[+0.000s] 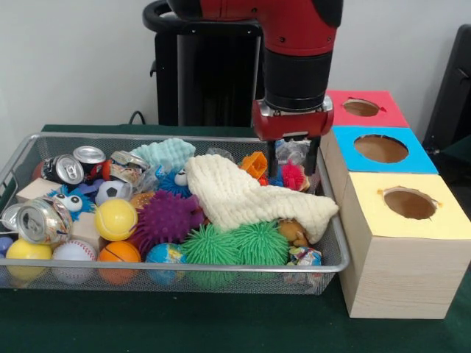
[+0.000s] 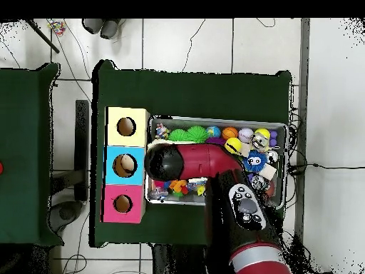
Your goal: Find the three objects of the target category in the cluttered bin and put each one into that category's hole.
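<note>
Balls crowd the near rim of the wire bin (image 1: 88, 279), well in front of my fingers: a white one, an orange basketball (image 1: 118, 254), a globe ball (image 1: 165, 257), two green spiky balls (image 1: 235, 246). Behind those sit a yellow tennis ball (image 1: 115, 219), a purple spiky ball (image 1: 168, 217) and a crushed can (image 1: 43, 220). A cream knitted cloth (image 1: 246, 197) lies draped from the middle toward the bin's corner, just in front of and below my fingers. My gripper (image 1: 292, 163) hangs at the bin's far side with its two fingers (image 1: 271, 158) spread apart and holding nothing; a pink spiky toy (image 1: 293, 176) shows between them, an orange plastic piece (image 1: 255, 165) just beside. To one side stand the boxes with holes: yellow (image 1: 408, 213), then blue (image 1: 383, 149), then red (image 1: 364, 108)
</note>
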You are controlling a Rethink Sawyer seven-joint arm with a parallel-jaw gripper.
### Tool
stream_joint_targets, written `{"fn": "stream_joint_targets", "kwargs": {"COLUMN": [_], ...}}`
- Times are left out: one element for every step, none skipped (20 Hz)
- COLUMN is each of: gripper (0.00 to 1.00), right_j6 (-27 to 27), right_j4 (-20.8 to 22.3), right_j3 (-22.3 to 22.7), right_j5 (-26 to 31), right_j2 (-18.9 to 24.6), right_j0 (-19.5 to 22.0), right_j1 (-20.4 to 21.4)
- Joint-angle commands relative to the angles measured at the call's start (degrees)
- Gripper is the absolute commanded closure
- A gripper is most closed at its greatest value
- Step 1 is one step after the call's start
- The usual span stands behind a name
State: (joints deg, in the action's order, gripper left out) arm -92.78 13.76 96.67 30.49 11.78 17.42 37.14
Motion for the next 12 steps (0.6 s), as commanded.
{"fn": "stream_joint_targets", "kwargs": {"gripper": [0.0, 0.0, 0.0, 0.0, 0.0, 0.0, 0.0, 0.0, 0.0, 0.0, 0.0, 0.0], "right_j6": [-5.9, -7.9, -9.3, -10.5, -11.7, -12.8, -13.9, -14.5, -15.1, -15.5, -15.8, -15.9], "right_j4": [2.8, 3.0, 2.9, 2.4, 1.9, 1.4, 0.9, 0.2, -0.6, -1.2, -1.8, -2.3], "right_j3": [-4.6, -5.6, -6.2, -6.7, -7.1, -7.2, -7.3, -7.7, -7.7, -7.4, -7.3, -7.1], "right_j5": [-1.0, -2.3, -3.5, -4.0, -4.5, -4.7, -4.8, -4.4, -4.2, -4.2, -4.1, -4.3], "right_j2": [-1.9, -3.4, -4.3, -5.1, -6.0, -6.9, -7.9, -8.5, -9.2, -9.7, -10.1, -10.4], "right_j0": [-2.1, -3.6, -4.7, -5.7, -6.6, -7.7, -8.7, -9.6, -10.3, -10.9, -11.4, -11.8], "right_j1": [-7.6, -9.1, -10.5, -11.5, -12.4, -12.7, -12.9, -12.9, -12.9, -12.6, -12.5, -12.4]}}
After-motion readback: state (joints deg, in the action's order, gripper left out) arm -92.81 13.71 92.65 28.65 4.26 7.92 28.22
